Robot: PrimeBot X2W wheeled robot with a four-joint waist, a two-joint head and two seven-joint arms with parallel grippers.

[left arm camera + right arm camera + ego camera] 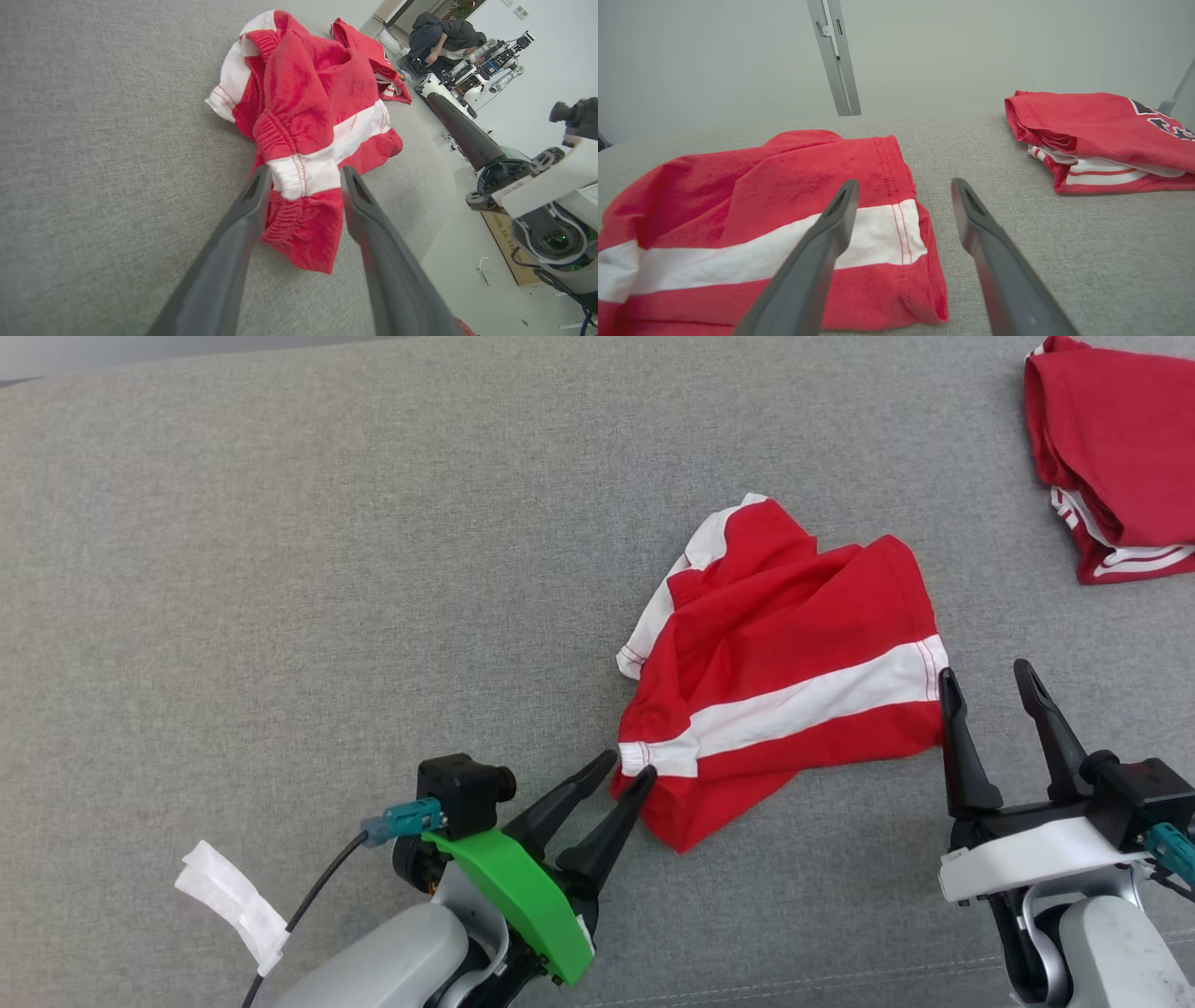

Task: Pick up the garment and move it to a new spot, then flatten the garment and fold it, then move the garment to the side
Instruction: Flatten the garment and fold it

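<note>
The garment (794, 681) lay crumpled in the middle of the surface (280, 569). Your left hand (630, 765) stood part open astride its near-left corner, gripping nothing; your right hand (986, 669) gaped wide and empty beside the right hem. To flatten it well, you needed to pinch both ends and draw them apart evenly

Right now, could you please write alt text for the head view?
A crumpled red garment with a white stripe lies on grey fabric. The left gripper has its jaws open at the garment's near-left corner; the right gripper stands open at its right edge. A second red garment lies at the top right.
</note>
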